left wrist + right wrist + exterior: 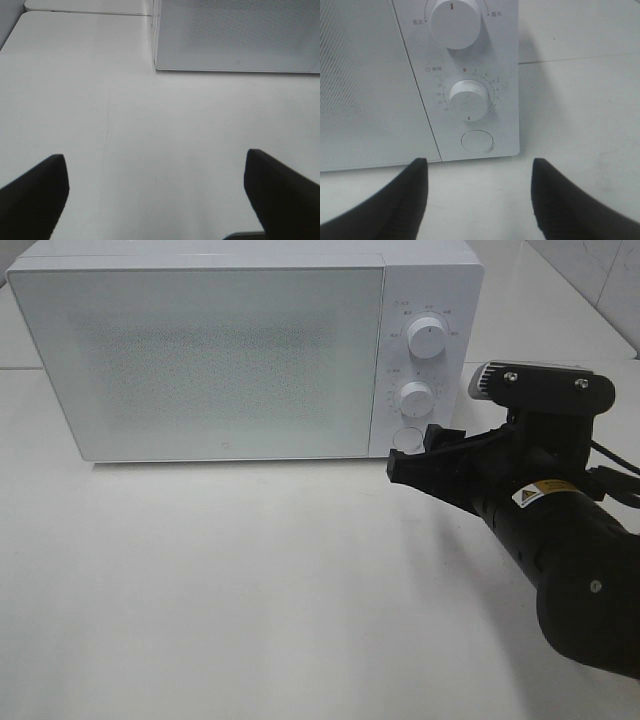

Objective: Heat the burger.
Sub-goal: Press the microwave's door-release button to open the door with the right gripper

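The burger is out of view; the white microwave (200, 350) has its door shut and the glass shows nothing inside. My right gripper (420, 455) hovers just in front of the control panel's lower end, close to the round button (407, 437). In the right wrist view its black fingers (415, 200) stand apart with nothing between them, the button (477, 141) and the timer knob (469, 99) straight ahead. My left gripper (155, 157) is open over the bare white table, the microwave's lower front corner (156, 65) some way ahead of it.
Two white knobs sit on the panel, the upper knob (428, 337) above the lower knob (416, 396). The right arm's bulky black body (570, 540) fills the lower right. White tabletop (250, 580) spreads in front of the microwave.
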### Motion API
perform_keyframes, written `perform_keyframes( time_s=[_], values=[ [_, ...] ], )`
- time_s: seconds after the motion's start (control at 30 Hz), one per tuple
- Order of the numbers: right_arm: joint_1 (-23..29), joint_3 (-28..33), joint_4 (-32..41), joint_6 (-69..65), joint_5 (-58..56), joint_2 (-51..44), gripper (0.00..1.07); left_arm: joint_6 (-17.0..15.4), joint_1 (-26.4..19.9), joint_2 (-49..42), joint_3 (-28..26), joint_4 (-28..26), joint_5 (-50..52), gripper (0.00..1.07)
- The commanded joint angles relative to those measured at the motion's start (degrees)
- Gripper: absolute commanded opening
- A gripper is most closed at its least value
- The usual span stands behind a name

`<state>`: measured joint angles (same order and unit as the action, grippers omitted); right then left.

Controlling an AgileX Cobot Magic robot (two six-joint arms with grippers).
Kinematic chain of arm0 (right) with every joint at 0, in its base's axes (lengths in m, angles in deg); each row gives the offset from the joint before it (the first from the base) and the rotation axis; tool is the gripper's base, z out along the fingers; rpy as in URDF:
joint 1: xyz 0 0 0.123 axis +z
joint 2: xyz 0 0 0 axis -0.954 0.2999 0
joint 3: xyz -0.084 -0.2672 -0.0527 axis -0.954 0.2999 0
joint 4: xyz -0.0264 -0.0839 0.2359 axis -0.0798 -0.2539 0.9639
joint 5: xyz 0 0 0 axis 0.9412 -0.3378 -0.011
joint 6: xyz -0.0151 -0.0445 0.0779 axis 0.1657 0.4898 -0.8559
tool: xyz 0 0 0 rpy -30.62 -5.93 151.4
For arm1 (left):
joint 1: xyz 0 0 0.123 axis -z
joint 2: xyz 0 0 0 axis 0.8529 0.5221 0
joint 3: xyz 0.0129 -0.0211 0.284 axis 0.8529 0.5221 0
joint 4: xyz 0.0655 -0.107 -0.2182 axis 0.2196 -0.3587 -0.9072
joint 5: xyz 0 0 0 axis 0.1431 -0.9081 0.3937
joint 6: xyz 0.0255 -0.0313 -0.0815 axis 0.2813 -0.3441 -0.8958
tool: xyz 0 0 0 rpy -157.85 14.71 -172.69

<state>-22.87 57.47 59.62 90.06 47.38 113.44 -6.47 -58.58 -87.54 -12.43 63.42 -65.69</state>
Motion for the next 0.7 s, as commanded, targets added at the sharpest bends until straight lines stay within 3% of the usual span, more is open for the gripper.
perform_keyframes(
  time_s=[0.03, 0.2, 0.23, 0.43, 0.7],
  values=[
    [0.00, -0.46, -0.29, -8.14, 0.63, -0.17, 0.52, -0.06, -0.17, -1.20, -0.06, -0.34, 0.69, 0.87],
    [0.00, -0.46, -0.29, -25.21, 0.17, -0.17, 0.38, -0.06, -0.17, -1.20, -0.06, -0.34, 0.69, 0.87],
    [0.00, -0.46, -0.29, -32.66, 0.17, -0.17, 0.32, -0.06, -0.17, -1.20, -0.06, -0.34, 0.69, 0.87],
    [0.00, -0.46, -0.34, -50.82, 0.17, -0.17, 0.19, -0.06, -0.17, -1.20, -0.06, -0.34, 0.69, 0.87],
    [0.00, -0.46, -0.29, -64.34, -1.66, -0.17, 0.04, -0.06, -0.17, -1.20, -0.06, -0.34, 0.69, 0.87]
  ],
)
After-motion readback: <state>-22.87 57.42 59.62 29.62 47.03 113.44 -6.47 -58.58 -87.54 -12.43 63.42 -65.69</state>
